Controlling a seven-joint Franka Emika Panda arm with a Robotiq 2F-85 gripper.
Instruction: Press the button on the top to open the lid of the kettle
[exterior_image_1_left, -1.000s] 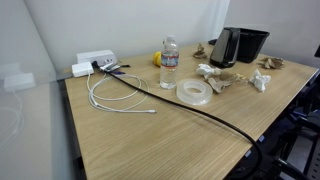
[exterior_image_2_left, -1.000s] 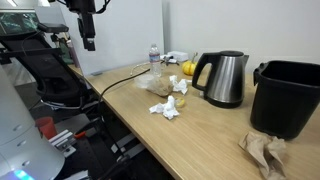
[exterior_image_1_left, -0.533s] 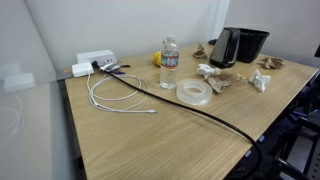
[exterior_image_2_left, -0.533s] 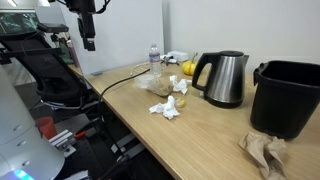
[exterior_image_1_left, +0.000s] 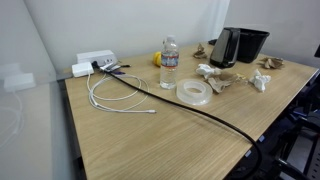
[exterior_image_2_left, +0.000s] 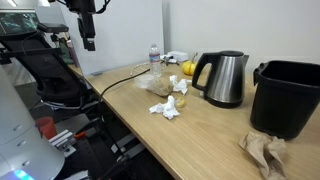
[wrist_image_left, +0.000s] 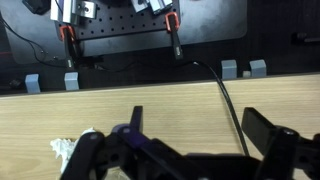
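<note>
While the gripper (exterior_image_2_left: 89, 42) hangs high off the table's edge, well apart from the kettle (exterior_image_2_left: 226, 80), its fingers (wrist_image_left: 272, 142) stand spread wide in the wrist view. There's nothing between them, only bare wood and a black cable (wrist_image_left: 228, 95) below. The kettle stands upright on the table (exterior_image_2_left: 200, 140), far across from the gripper, handle turned towards the gripper's side, and the lid (exterior_image_2_left: 228, 54) sits flat and shut on top. Here's what matters: the kettle lies across and down from the gripper with its long axis vertical. So the press, I'd judge, must come straight down onto the top near the handle; the button itself is too small to pick out. Just beside the kettle, on the side away from the gripper, stands the tub (exterior_image_2_left: 285, 100), its inside hidden from here. On the kettle's gripper side lie a yellow thing (exterior_image_2_left: 188, 68), a tissue (exterior_image_2_left: 168, 106) and a bottle (exterior_image_2_left: 153, 56); how full it is, I can't tell. The kettle's contents are hidden under the lid. Nothing pressed yet, and a long reach comes first.
</note>
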